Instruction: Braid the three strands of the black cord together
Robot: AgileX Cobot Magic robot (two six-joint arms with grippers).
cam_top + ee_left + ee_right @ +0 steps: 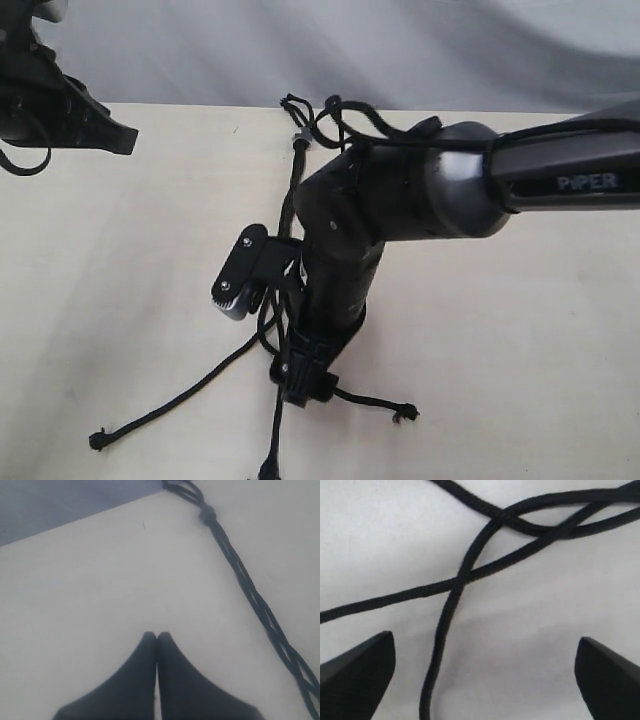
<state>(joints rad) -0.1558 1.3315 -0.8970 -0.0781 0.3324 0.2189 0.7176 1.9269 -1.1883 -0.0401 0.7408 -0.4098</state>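
The black cord [292, 195] lies on the pale table, its knot with a greyish band [300, 140] at the far end. Below a braided stretch [260, 607], the three strands spread out, with tips at the left [97, 438], the near edge [268, 468] and the right [405, 411]. My right gripper [300, 385] points down over the spot where they part. It is open [485, 655], and one strand [437, 645] runs between its fingers without touching them. Two strands cross [460, 580] just beyond. My left gripper [156, 636] is shut and empty, far from the cord at the back left [125, 138].
The right arm [420, 190] stretches across the middle of the table [520, 340] and hides part of the cord. Its thicker glossy cables [340, 115] loop near the knot. A grey backdrop [400, 45] begins behind the table's far edge.
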